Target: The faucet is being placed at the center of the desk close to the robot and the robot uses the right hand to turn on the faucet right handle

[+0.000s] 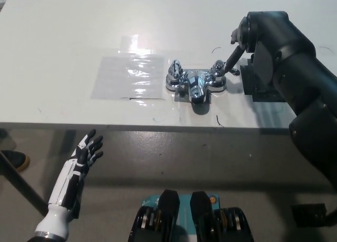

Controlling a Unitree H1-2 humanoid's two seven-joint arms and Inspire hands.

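The black right hand point(236, 44), angled down, seemingly touches the chrome two-handled faucet's point(194, 84) right handle point(218, 69); whether it grips is unclear. The white left hand point(87, 151) hangs low, fingers spread.

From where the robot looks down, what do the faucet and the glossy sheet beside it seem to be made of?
The faucet looks like chrome-plated metal: it is mirror-bright, with sharp reflections on its curved body. The sheet seems to be thin clear plastic film: the white desk shows through it, and wrinkled glare runs across it.
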